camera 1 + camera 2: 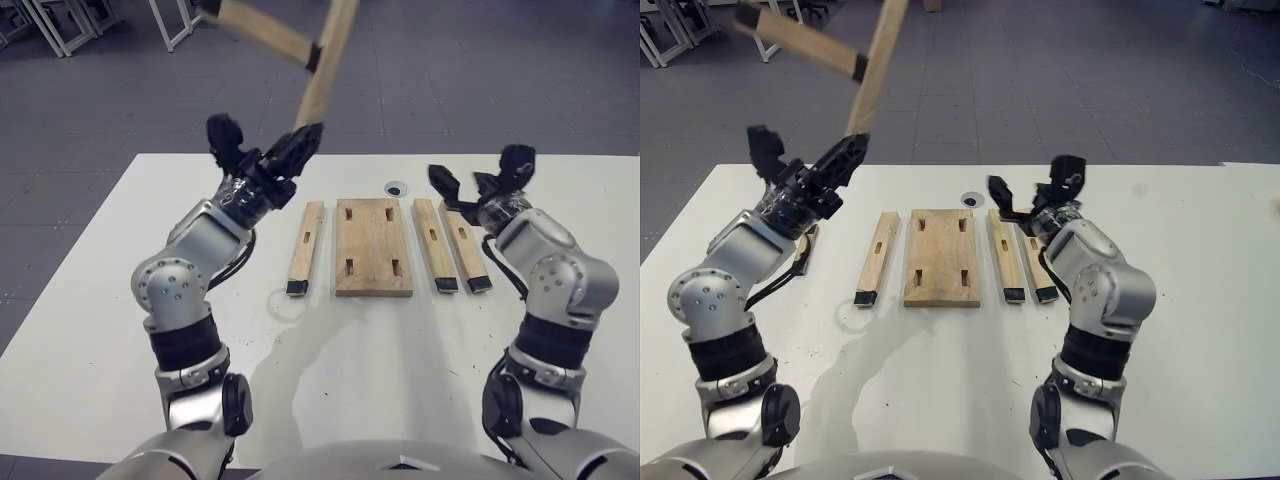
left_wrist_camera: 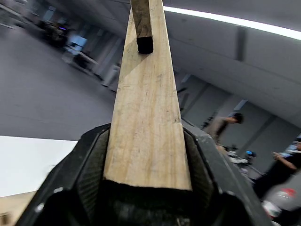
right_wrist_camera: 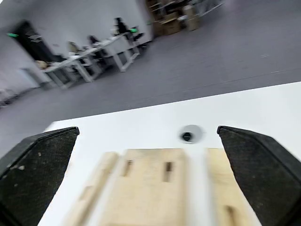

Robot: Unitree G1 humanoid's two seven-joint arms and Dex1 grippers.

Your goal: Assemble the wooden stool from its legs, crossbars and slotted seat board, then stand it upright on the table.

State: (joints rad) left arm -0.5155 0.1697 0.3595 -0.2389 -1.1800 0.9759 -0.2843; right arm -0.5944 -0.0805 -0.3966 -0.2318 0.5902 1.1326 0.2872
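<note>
Most of the build is left, by my reckoning. White table [image 1: 90, 330] carries the slotted seat board [image 1: 373, 245] lying flat at centre, nothing fitted into it. Only joint apparent: raised leg [image 1: 325, 70] with a crossbar [image 1: 262, 30] meeting it near its far end, held up off the table, lower end pinched in the left gripper [image 1: 298, 142]. Lone leg [image 1: 305, 245] lies just left of the board, inner leg [image 1: 433, 243] and outer leg [image 1: 466, 245] just right. Right gripper [image 1: 478, 175] hovers over that pair, jaws spread, holding nothing. Stool not yet standing.

No text, label, number or sign can be read anywhere
</note>
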